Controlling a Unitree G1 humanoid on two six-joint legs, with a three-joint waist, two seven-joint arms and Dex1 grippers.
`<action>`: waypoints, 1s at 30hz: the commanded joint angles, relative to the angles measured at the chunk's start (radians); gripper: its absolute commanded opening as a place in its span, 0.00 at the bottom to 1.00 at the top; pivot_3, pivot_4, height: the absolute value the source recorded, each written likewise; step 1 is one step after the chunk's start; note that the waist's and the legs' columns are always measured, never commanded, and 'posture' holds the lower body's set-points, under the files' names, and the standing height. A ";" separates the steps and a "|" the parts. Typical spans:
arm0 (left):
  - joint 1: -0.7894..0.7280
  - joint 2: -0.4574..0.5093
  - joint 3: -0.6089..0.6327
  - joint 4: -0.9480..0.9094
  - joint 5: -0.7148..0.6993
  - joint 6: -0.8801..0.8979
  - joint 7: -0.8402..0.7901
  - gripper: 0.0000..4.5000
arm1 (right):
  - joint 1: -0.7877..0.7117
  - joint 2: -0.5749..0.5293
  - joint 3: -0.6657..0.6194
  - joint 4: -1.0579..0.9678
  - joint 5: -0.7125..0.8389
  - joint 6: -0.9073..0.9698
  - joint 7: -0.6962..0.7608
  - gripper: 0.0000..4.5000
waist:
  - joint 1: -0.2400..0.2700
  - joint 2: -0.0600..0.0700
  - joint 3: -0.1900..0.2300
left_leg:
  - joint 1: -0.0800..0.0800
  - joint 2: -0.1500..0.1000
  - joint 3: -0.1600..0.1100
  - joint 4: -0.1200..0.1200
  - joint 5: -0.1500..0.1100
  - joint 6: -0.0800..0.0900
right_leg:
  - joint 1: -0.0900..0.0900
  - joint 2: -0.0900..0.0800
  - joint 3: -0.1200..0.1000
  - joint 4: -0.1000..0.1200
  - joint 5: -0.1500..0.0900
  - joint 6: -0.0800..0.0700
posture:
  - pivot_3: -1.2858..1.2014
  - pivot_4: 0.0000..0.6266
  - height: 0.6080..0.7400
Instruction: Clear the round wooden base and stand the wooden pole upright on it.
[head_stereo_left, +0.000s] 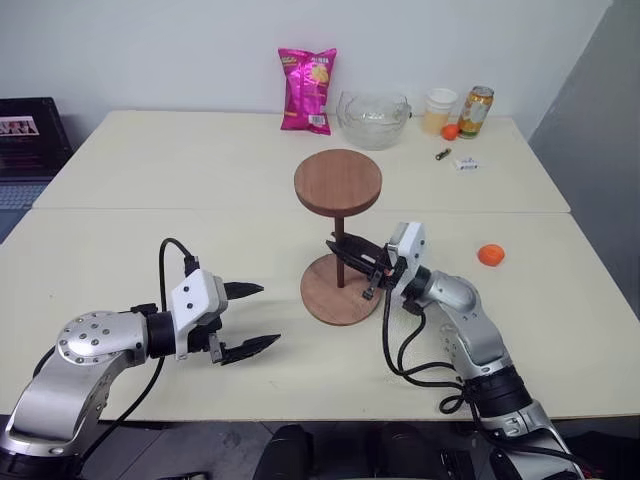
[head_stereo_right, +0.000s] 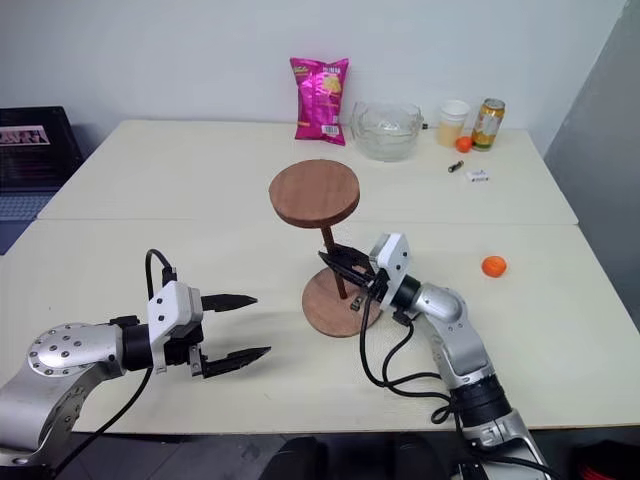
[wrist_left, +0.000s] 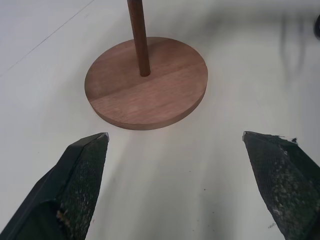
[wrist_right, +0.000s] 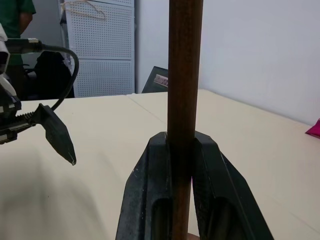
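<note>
The pole stood upright on the base, near the middle of the counter, its disc head on top; the right tool was clamped on the rod well above the base; the left tool hung beside the base, apart from it, its fingers spread and holding nothing.

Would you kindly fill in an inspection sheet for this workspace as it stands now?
Surface: two pale tables pushed together.
Job's things: pole upright on base, disc head up.
Clutter: chip bag, glass bowl, cup, can, orange ball, small bits at far edge.
Grippers: right gripper shut on pole; left gripper open, apart from base.
Cables: black cables hang off both wrists.
Surroundings: white wall, laptop.
</note>
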 joint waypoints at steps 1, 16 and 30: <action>-0.007 0.002 0.008 -0.012 -0.002 -0.020 0.001 1.00 | 0.038 -0.045 0.025 0.049 -0.062 0.061 0.003 0.04 | 0.000 0.000 0.000 | 0.002 0.000 0.000 0.000 0.000 0.000 | 0.002 0.000 0.000 0.000 0.000 0.000 | 0.52 0.24 1.00; -0.007 0.000 0.004 -0.012 0.004 -0.022 0.006 1.00 | 0.038 -0.088 0.057 0.010 -0.061 0.132 0.005 0.04 | 0.001 0.000 -0.003 | 0.003 0.000 0.000 -0.001 0.000 0.000 | 0.003 0.000 0.000 -0.001 0.000 0.000 | 0.52 0.24 1.00; -0.014 -0.005 0.001 -0.016 -0.005 -0.013 0.006 1.00 | 0.043 -0.079 0.029 -0.041 -0.044 0.106 0.006 0.24 | 0.002 -0.001 -0.003 | 0.003 0.000 0.000 -0.001 -0.001 0.001 | 0.003 0.000 0.000 -0.002 -0.001 0.000 | 0.52 0.24 1.00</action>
